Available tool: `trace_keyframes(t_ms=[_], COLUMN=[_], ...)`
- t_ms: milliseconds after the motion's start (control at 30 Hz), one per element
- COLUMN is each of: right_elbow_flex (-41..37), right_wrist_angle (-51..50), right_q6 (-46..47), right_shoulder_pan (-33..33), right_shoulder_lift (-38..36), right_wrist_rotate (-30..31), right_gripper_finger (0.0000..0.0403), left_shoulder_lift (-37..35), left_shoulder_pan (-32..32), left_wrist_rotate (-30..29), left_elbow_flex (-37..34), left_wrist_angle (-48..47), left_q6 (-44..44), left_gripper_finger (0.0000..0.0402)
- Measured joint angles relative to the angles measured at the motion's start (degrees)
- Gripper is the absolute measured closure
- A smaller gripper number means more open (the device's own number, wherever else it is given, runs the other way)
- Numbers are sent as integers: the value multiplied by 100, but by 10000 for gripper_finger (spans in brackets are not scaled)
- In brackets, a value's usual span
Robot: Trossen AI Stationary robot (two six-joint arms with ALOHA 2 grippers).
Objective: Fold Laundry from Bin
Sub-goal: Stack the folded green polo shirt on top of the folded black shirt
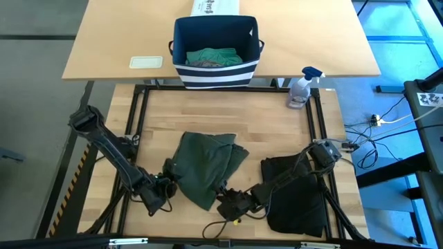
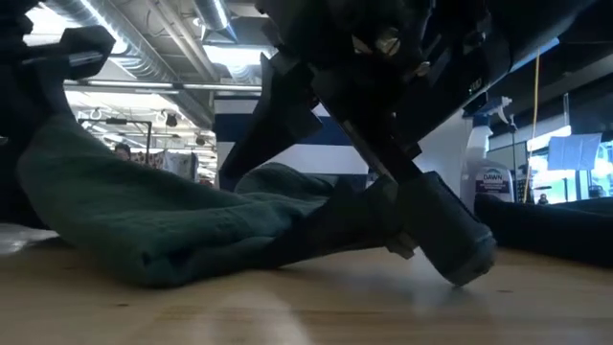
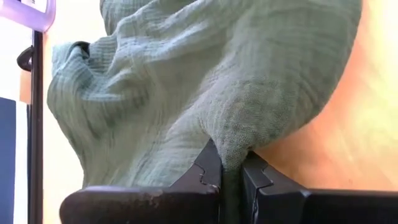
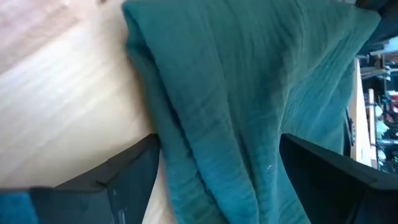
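Bin (image 1: 216,69) upright on the far pale table (image 1: 111,34), just beyond the wooden work table (image 1: 228,117); open top. Inside: a teal-green garment (image 1: 216,55) bunched on top, a strip of grey cloth (image 1: 208,64) showing at its near edge. Rest of the contents hidden. White printed box (image 1: 214,7) touching the bin's far wall. Spray bottle (image 1: 302,86) to the right of the bin, at the work table's far right corner.

Dark green garment (image 1: 208,166) on the work table, nearer than the bin and slightly to its left. Crumpled, partly doubled over; long axis running from a broad end toward the bin down to a narrower end at the near edge, tilted a little. Black garment (image 1: 297,190) flat on the table to the right of the green one, apart from it, long axis roughly toward the bin.

Left gripper (image 3: 231,163) at the green garment's near left edge, fingers (image 3: 205,171) pinched tight on a fold of the cloth. Right gripper (image 4: 217,180) at the garment's near right end, fingers (image 4: 134,168) spread wide, cloth lying between them, not clamped. In the low view, garment heaped low on the wood, the right arm's body against it.
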Motion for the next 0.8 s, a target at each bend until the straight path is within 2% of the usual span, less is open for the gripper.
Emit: trace_keyframes(t_ms=[167, 333, 500, 800], right_elbow_flex=[-21, -26, -31, -39], right_wrist_angle=[364, 437, 479, 801], right_q6=[-162, -187, -195, 104], right_shoulder_pan=[-44, -31, 55, 305], right_shoulder_lift=[21, 30, 34, 47], right_wrist_rotate=[707, 953, 982, 964], right_gripper_finger=[71, 92, 158, 307], left_shoulder_lift=[-189, -241, -245, -245], left_shoulder_pan=[38, 38, 36, 36], left_wrist_rotate=[2, 56, 244, 707], left_elbow_flex=[0, 0, 0, 0], left_wrist_angle=[18, 7, -86, -305], left_q6=[0, -10, -153, -409], left_gripper_finger=[397, 397, 397, 397])
